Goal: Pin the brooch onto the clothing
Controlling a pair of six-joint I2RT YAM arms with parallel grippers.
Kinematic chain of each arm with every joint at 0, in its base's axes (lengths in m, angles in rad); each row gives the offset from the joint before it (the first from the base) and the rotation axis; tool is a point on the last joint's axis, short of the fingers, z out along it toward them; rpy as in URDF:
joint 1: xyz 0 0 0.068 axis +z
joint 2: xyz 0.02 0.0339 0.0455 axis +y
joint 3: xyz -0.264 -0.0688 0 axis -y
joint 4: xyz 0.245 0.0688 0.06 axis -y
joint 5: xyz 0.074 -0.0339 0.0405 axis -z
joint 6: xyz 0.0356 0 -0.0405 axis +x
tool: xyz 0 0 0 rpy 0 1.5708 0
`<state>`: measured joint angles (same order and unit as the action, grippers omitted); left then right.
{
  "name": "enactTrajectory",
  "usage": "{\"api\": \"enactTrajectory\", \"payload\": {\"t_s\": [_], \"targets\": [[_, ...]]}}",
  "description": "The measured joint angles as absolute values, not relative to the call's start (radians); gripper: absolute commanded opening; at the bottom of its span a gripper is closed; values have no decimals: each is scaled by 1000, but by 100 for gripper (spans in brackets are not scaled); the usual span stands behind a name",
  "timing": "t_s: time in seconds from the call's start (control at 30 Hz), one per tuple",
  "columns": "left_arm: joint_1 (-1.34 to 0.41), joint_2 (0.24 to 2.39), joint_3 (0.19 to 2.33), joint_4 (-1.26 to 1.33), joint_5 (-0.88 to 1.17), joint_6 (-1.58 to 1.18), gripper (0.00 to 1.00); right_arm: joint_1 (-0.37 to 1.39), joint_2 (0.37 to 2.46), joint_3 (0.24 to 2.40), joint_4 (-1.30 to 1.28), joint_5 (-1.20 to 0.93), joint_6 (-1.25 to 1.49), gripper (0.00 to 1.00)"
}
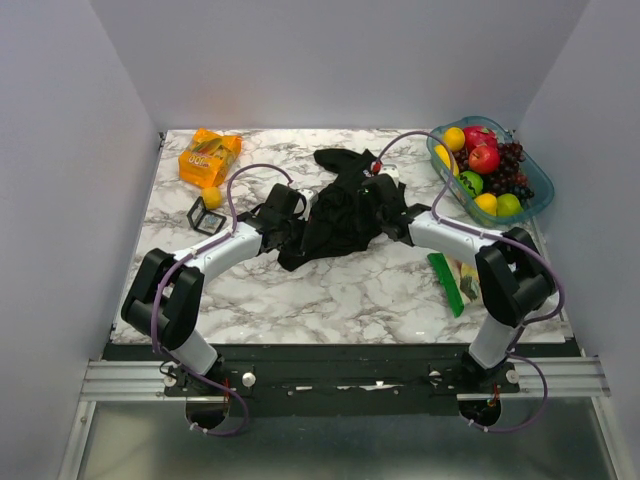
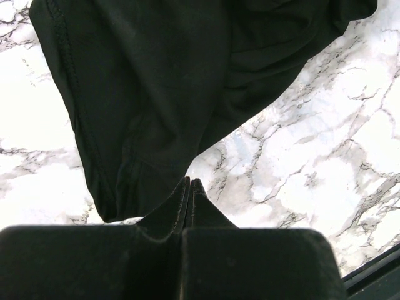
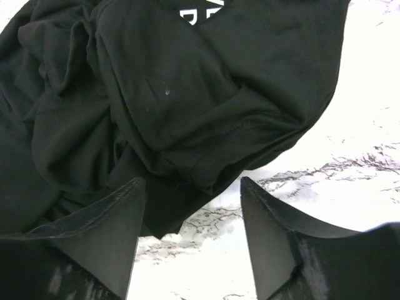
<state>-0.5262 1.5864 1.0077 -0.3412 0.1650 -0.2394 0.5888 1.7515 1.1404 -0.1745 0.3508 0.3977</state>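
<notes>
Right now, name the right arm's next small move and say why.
Probably close the right gripper: its jaws stand open around a fold of the T-shirt, while the left gripper looks shut on the shirt's edge.

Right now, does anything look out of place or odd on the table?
The shirt lies crumpled in a heap mid-table, not spread flat, and its print is mostly folded out of sight. The brooch shows in the open black box at left.

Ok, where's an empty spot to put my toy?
Widest: the bare marble in front of the black shirt, reaching the near edge. Also behind, between the orange bag and shirt. Crowded around the fruit basket and open black box.
</notes>
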Motion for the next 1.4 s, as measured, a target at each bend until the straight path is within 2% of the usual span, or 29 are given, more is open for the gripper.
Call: {"api": "enactTrajectory", "payload": {"t_s": [0.37, 0.47, 0.5, 0.6, 0.8, 1.03, 1.07, 1.1, 1.2, 1.3, 1.4], "targets": [[-526, 1586, 1008, -342, 165, -239, 0, 562, 1804, 1161, -193, 349, 439, 53], [-526, 1586, 1008, -342, 164, -239, 0, 551, 1818, 1168, -199, 341, 445, 41], [-526, 1586, 1008, -342, 161, -239, 0, 546, 1826, 1174, -200, 334, 445, 26], [-526, 1586, 1008, -342, 141, -237, 0, 533, 1835, 1179, -202, 303, 445, 1], [-522, 1554, 1008, -373, 9, -205, 0, 522, 1776, 1176, -207, 284, 430, 1], [-390, 1364, 1006, -405, -146, -161, 0, 516, 1488, 1193, -238, 335, 336, 1], [-353, 1312, 999, -394, -148, -160, 4, 516, 1450, 1208, -242, 347, 317, 1], [-327, 1269, 988, -376, -152, -159, 29, 516, 1414, 1225, -244, 357, 296, 1], [-300, 1134, 948, -313, -113, -146, 68, 516, 1330, 1283, -264, 383, 245, 1], [-342, 1125, 938, -263, -47, -139, 80, 516, 1269, 1302, -284, 400, 218, 1], [-402, 1217, 948, -250, 23, -131, 84, 516, 1214, 1295, -311, 412, 207, 1]]}}
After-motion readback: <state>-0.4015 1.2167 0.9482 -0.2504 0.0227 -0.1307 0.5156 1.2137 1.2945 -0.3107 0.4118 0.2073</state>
